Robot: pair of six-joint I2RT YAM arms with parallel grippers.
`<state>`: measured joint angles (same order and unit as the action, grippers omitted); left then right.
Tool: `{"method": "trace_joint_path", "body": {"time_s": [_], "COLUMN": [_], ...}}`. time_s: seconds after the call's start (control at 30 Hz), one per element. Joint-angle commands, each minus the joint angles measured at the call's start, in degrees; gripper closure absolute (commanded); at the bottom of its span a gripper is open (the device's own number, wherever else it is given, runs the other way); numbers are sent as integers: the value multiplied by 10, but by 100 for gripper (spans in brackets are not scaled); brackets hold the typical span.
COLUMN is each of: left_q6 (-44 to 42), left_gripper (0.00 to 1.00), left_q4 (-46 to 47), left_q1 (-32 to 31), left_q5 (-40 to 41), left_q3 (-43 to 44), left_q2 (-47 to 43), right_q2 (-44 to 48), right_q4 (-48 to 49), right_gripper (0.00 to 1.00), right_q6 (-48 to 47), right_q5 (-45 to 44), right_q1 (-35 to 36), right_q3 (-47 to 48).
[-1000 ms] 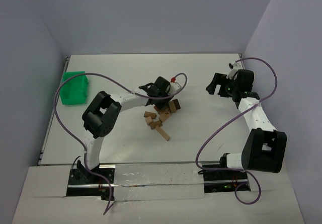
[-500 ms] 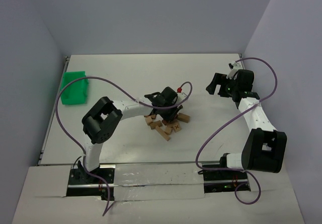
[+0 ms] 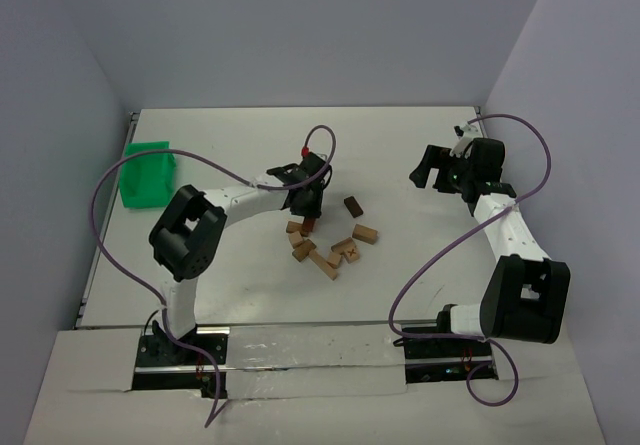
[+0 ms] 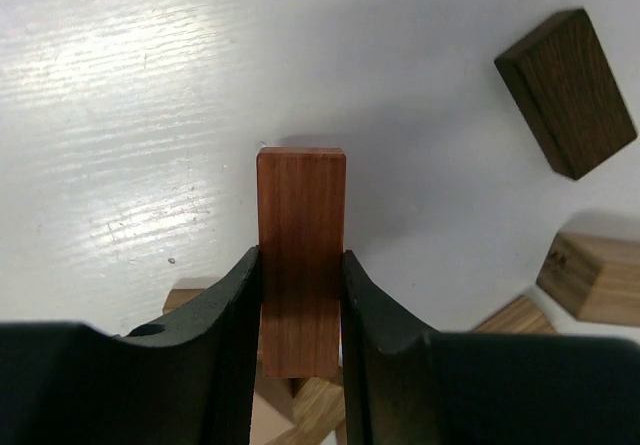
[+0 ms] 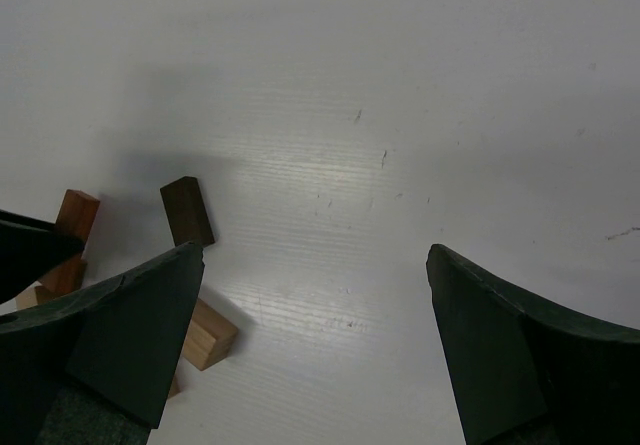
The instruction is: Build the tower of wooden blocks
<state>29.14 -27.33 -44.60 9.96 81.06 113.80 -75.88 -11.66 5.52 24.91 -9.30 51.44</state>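
Note:
My left gripper (image 3: 308, 201) (image 4: 300, 257) is shut on a reddish-brown wood bar (image 4: 300, 235), which points down at the white table. Just in front of it lie scattered wood blocks: a dark brown one (image 3: 353, 205) (image 4: 566, 93), a tan one (image 3: 365, 233) (image 4: 592, 277), one marked with an X (image 3: 352, 256), and several tan bars (image 3: 322, 262). No tower is in view. My right gripper (image 3: 428, 172) (image 5: 312, 253) stands open over bare table at the far right, with nothing between its fingers. The right wrist view also shows the dark block (image 5: 187, 210) and a tan block (image 5: 210, 333).
A green plastic tray (image 3: 147, 173) sits at the table's far left edge. Purple cables (image 3: 130, 165) loop over both arms. Grey walls close in the back and both sides.
My left gripper has pulled back and up from over the pile, still holding the reddish bar. The dark and tan blocks now lie spread to the right. The right arm has not moved.

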Motion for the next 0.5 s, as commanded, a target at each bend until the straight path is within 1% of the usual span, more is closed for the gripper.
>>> {"method": "trace_joint_path", "body": {"time_s": [0.0, 0.13, 0.2, 0.37, 0.47], "left_q6": [84, 120, 137, 172, 171], "left_gripper": [100, 100, 100, 100, 100], "left_q4": [-3, 7, 13, 3, -8], "left_q1": [11, 12, 13, 12, 11], "left_q5": [-27, -39, -33, 39, 56], "left_q3": [27, 28, 26, 33, 58], "left_q2": [5, 15, 16, 27, 56], "right_q2": [9, 0, -1, -5, -10], "right_q4": [17, 15, 14, 15, 15], "right_gripper": [0, 0, 0, 0, 0], "right_q6": [-7, -8, -8, -10, -11], "right_q5": [-1, -2, -2, -5, -4], "right_q1": [-5, -5, -5, -5, -4], "right_q3": [17, 21, 20, 19, 21]}}
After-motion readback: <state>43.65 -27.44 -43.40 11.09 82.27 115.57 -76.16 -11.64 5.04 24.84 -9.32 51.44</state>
